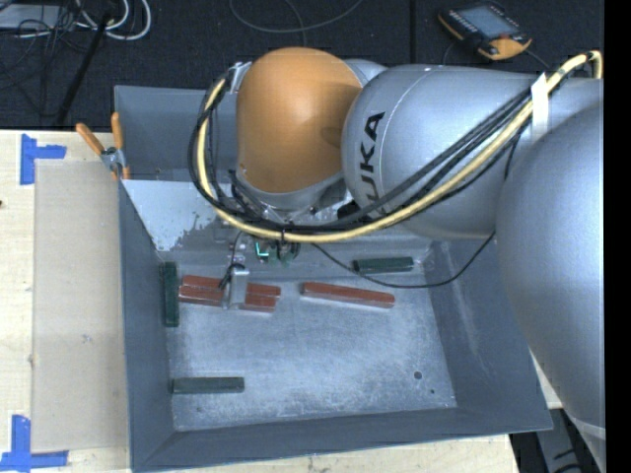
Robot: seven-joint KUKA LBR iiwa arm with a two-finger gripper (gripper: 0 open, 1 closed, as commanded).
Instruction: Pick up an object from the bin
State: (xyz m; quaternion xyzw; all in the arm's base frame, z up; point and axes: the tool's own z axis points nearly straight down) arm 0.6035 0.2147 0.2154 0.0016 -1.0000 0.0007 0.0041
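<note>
Low in the left-centre of the grey metal bin (143,363): gripper (237,284), hanging beneath the orange wrist cover (296,116) and looped yellow and black cables (325,233). Meets the middle of a red-brown flat bar (202,290) lying crosswise on the bin floor, with bar ends showing on either side of the tip. Width of opening not discernible from this angle; grasp on the bar not confirmed. Just right of it, apart: second red-brown bar (347,296), slightly tilted. Just left: dark green bar (170,296) lying lengthwise near the left wall. Another dark green bar (383,264) near the far right wall. Third dark green bar (207,385) well apart, near the front edge.
</note>
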